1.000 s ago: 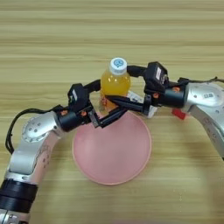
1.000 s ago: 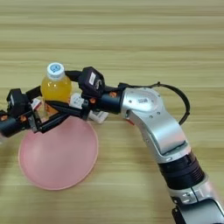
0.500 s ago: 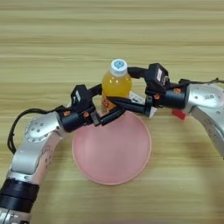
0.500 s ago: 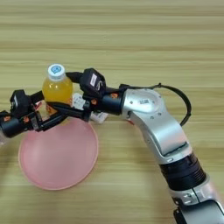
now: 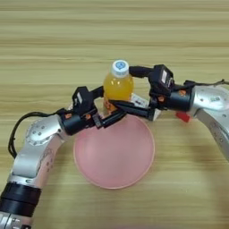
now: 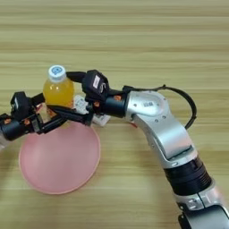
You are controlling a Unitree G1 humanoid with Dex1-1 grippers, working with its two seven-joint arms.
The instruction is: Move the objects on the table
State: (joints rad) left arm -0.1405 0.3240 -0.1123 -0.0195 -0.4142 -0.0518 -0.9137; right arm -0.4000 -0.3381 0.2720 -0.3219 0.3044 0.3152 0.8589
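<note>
Right hand passing the bottle to the left hand at the plate's far rim.

I'm reading left to right: my left hand (image 5: 107, 114) is reaching in low from the left, fingers closing on the lower part of the bottle (image 5: 118, 85). The bottle is held upright above the desk (image 5: 53, 40), just behind the pink plate (image 5: 114, 154). My right hand (image 5: 127, 89) is coming from the right, spread wide around the bottle: one finger behind its shoulder, the other across the front low down. I can't tell if either finger is still touching. White remote (image 5: 142, 102) is mostly hidden under that hand; red cube (image 5: 182, 117) is peeking out below the right wrist. I'm judging the squeeze should land mid-body, not near the cap, and the right hand should then back off so the fingers don't collide.
</note>
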